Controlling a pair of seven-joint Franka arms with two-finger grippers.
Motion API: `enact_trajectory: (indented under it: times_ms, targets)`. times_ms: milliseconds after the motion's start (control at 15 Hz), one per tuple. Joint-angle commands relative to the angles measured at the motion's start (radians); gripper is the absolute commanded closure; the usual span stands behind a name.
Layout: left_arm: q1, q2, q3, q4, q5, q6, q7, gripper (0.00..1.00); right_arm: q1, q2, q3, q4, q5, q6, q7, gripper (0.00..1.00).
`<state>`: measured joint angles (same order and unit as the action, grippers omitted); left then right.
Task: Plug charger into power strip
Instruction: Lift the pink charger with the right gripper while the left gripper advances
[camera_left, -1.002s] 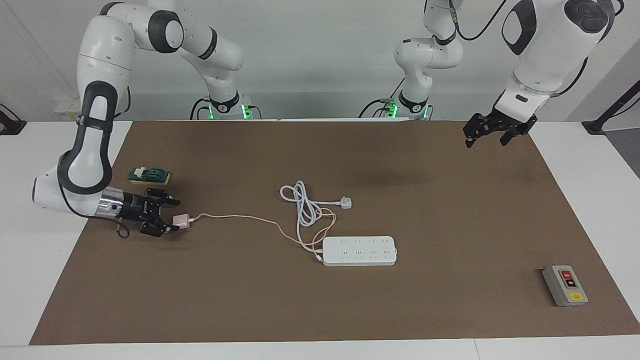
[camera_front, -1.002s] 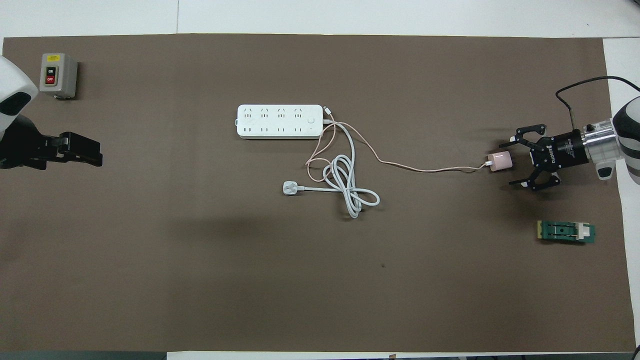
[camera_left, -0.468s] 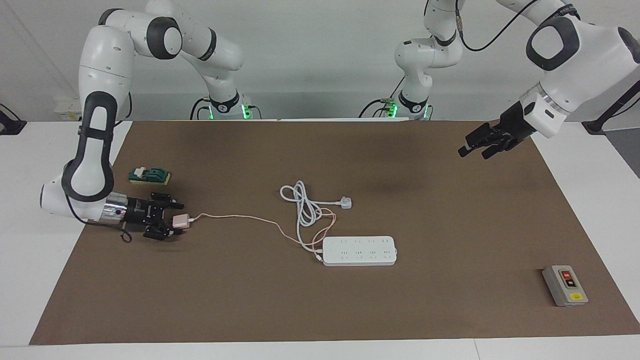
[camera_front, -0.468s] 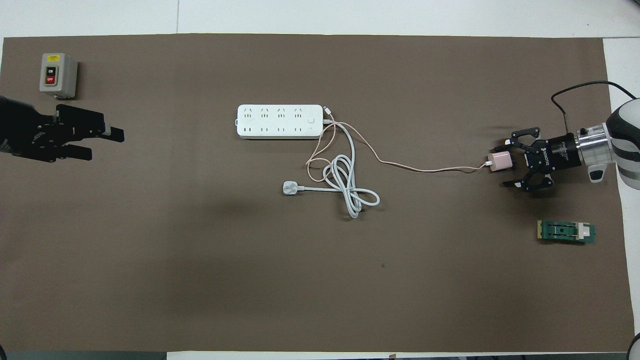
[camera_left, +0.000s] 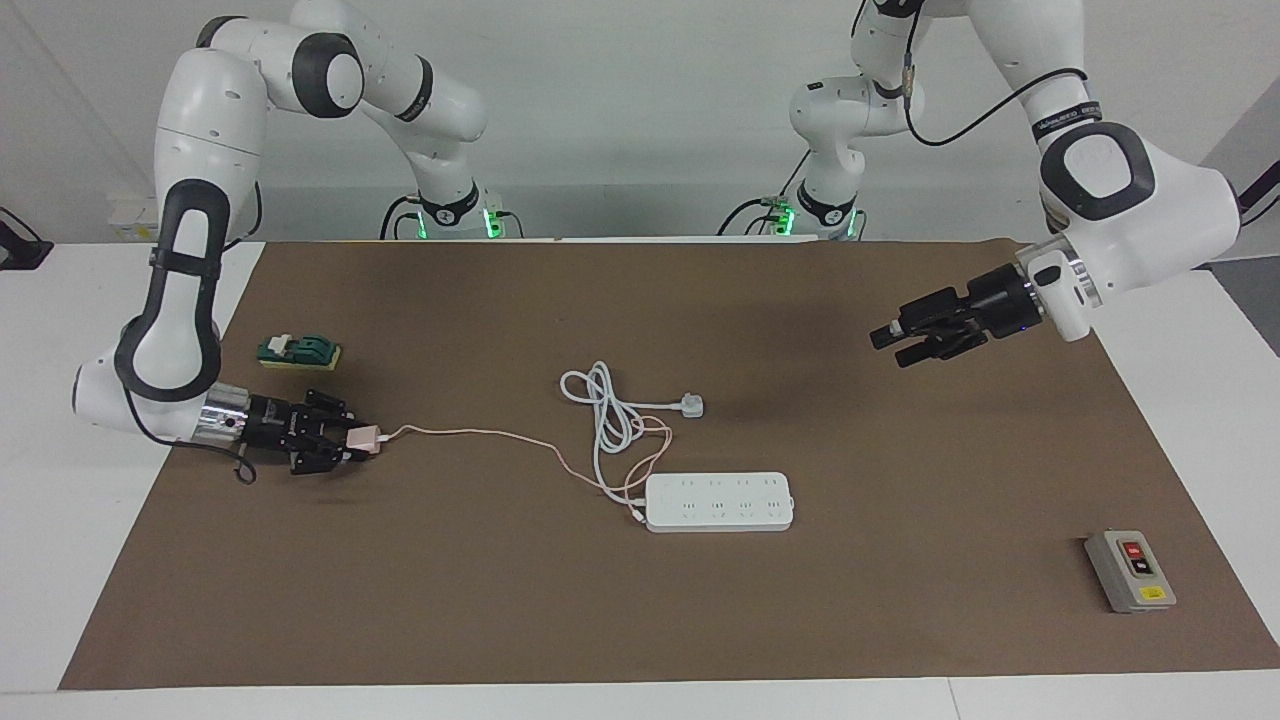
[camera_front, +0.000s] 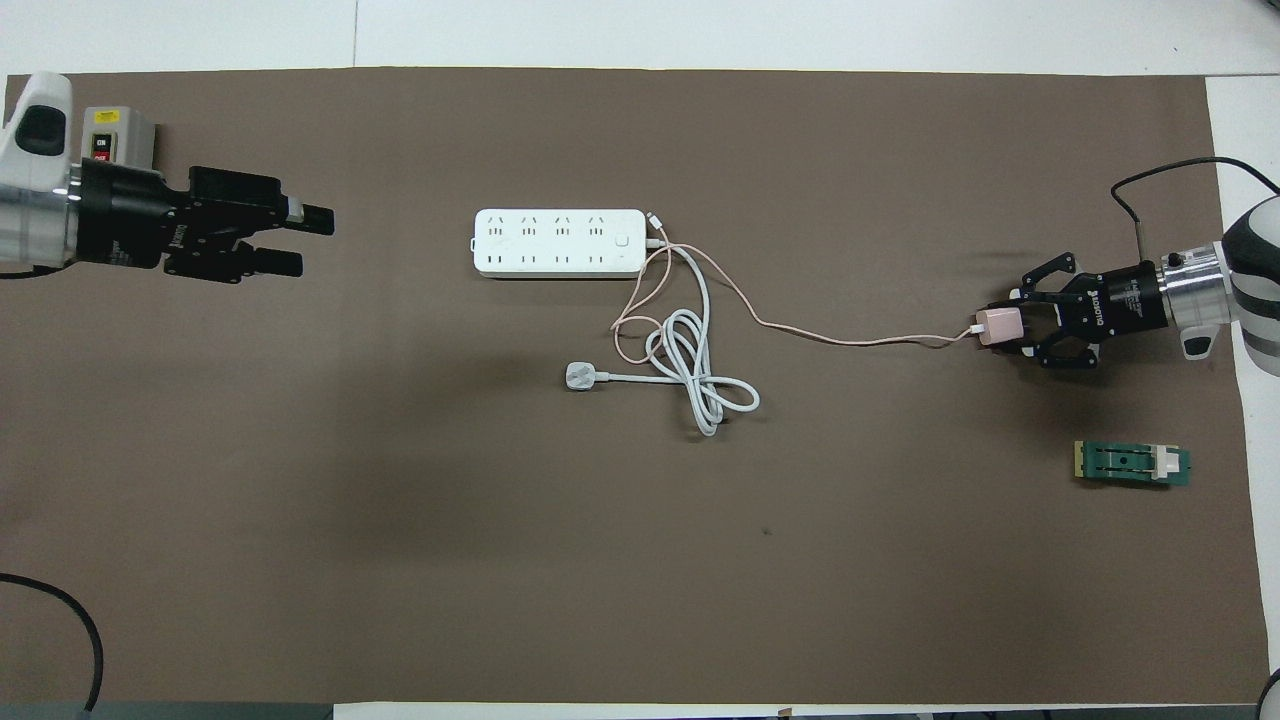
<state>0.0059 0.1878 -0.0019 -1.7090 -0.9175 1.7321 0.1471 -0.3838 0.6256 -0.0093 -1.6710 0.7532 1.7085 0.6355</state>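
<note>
The charger (camera_left: 364, 437) (camera_front: 999, 324) is a small pale-pink cube lying on the brown mat toward the right arm's end of the table. My right gripper (camera_left: 352, 442) (camera_front: 1005, 326) lies low at the mat and is shut on it. A thin pink cable (camera_left: 480, 435) (camera_front: 850, 338) trails from the cube to the power strip (camera_left: 718, 502) (camera_front: 558, 243), a long white socket block in the middle of the mat. My left gripper (camera_left: 892, 345) (camera_front: 312, 240) hangs open in the air over the mat toward the left arm's end, with nothing between its fingers.
A white plug (camera_left: 690, 405) (camera_front: 581, 376) on a thick coiled white cord (camera_front: 700, 385) lies beside the strip, nearer to the robots. A green block (camera_left: 298, 351) (camera_front: 1132, 464) sits near my right gripper. A grey button box (camera_left: 1129, 570) (camera_front: 118, 138) stands toward the left arm's end.
My right gripper has closed from open onto the charger. The left arm has swung down and inward over the mat, its gripper still open.
</note>
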Motion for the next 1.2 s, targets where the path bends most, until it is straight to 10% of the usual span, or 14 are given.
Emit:
enact_trajectory:
  times_ms: [0, 601, 1136]
  targets:
    - [-0.035, 0.018, 0.006, -0.046, -0.085, 0.049, 0.113, 0.00, 0.002, 0.010, 0.011, -0.003, 0.009, 0.030, -0.005, 1.00]
    - [-0.095, 0.104, 0.006, -0.073, -0.306, 0.078, 0.426, 0.00, 0.167, -0.096, 0.075, 0.186, 0.044, -0.093, 0.472, 1.00]
    - [-0.107, 0.200, 0.006, -0.054, -0.537, 0.053, 0.621, 0.00, 0.405, -0.095, 0.117, 0.272, 0.113, 0.067, 0.722, 1.00]
